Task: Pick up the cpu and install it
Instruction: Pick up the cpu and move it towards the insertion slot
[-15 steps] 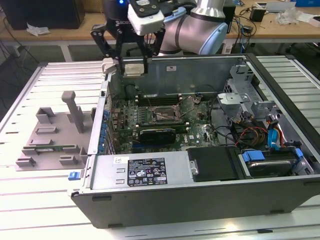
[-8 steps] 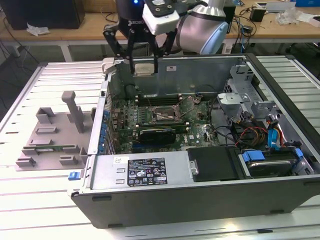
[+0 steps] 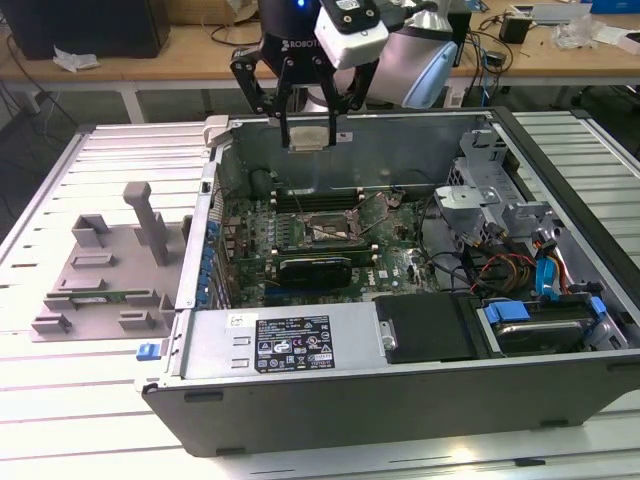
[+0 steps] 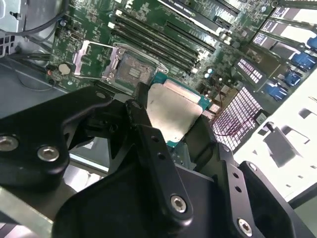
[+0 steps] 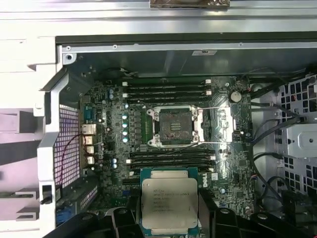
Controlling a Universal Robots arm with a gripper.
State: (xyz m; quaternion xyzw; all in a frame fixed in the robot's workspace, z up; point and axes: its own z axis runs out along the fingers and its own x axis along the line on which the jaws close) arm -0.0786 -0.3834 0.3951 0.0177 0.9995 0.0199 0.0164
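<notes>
Evidently mid-carry: the end effector (image 3: 310,138) clamps the cpu (image 5: 169,206) (metal face up) over the open socket (image 3: 328,230), which lies at six o'clock of it in the exterior view; seating likely demands square alignment.

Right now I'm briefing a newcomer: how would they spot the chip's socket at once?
Look into the open computer case, at its green board. Between two banks of black slots lies the socket, the only dark square framed in shiny metal.
</notes>
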